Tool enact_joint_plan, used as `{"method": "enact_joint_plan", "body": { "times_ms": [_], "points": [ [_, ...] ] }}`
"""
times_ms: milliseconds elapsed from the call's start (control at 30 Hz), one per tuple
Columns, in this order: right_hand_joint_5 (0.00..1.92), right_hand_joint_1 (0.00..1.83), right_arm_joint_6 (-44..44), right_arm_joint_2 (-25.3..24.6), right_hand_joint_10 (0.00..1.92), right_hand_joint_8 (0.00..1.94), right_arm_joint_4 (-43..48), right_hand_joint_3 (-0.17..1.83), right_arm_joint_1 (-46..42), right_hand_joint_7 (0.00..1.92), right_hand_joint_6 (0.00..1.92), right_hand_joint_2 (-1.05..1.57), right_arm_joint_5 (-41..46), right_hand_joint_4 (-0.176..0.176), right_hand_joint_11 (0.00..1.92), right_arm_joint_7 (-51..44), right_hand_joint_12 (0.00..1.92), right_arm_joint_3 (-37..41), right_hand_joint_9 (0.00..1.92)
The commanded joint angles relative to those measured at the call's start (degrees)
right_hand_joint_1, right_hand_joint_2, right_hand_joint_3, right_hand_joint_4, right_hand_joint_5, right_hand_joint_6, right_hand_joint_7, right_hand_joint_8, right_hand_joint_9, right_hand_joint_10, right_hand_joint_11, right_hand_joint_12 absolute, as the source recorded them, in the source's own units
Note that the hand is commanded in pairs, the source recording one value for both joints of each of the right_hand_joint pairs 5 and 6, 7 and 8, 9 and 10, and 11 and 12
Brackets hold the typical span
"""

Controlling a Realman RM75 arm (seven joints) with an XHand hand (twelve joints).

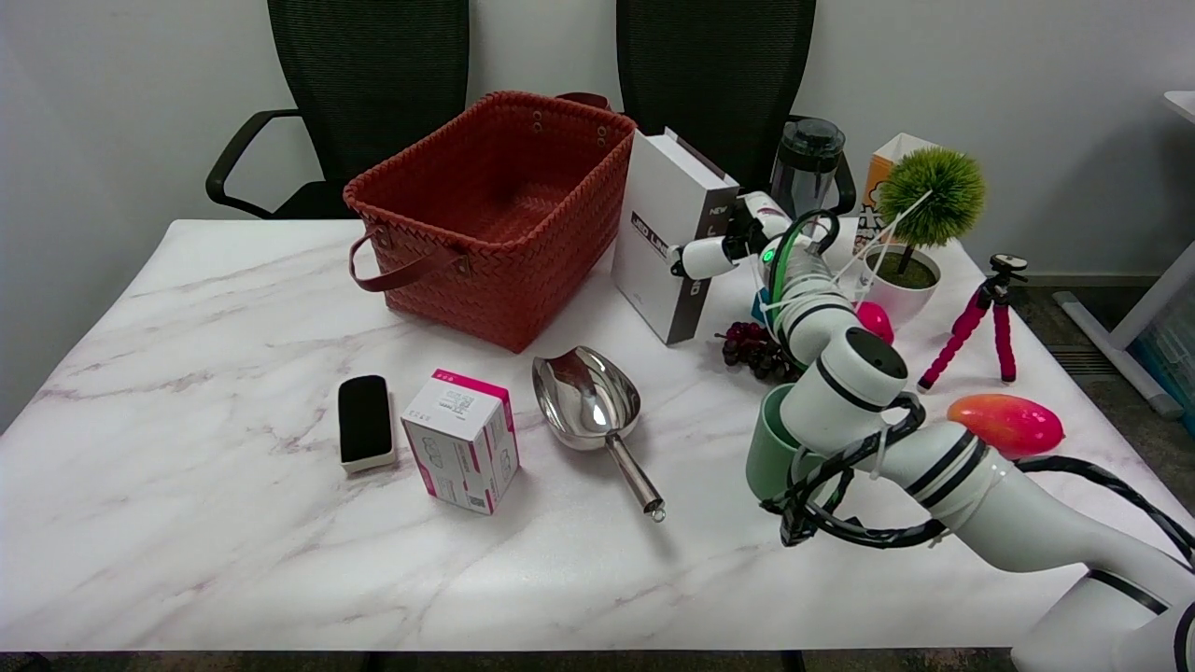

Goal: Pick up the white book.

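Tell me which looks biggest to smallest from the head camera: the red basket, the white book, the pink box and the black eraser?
1. red basket
2. white book, farther back, so maybe bigger than it looks
3. pink box
4. black eraser, near the pink box, so that comparison is fair

From my station I saw a marble-patterned table (187, 523) set against a plain pale wall (1046, 84). Two black mesh office chairs (369, 65) stood just behind the table. Right of the table, a white desk leg (1134, 322) met grey floor (1055, 303).
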Motion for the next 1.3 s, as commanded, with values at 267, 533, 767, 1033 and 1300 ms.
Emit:
{"method": "enact_joint_plan", "body": {
  "times_ms": [267,533,767,1033,1300],
  "points": [
    [0.81,1.08,0.5,0.1,1.37,1.39,-0.2,0.67,-1.3,1.39,0.81,0.68,-7.0,0.000,0.99,6.6,0.99,-0.7,1.37],
    [0.94,1.09,0.9,0.1,1.50,1.50,-0.2,0.61,-1.4,1.50,0.94,0.88,-7.0,0.000,1.16,6.7,1.16,-0.7,1.50],
    [0.96,1.08,2.2,0.2,1.52,1.51,-0.6,0.62,-1.6,1.51,0.96,0.92,-8.7,0.000,1.18,9.1,1.18,-0.5,1.52],
    [0.95,1.06,1.6,0.2,1.52,1.52,-0.3,0.61,-2.4,1.52,0.95,1.00,-10.6,0.000,1.17,10.6,1.17,-0.1,1.52],
    [0.97,1.03,1.1,0.2,1.52,1.52,0.2,0.61,-3.6,1.52,0.97,1.13,-13.9,0.000,1.17,11.9,1.17,0.3,1.52]
  ]
}}
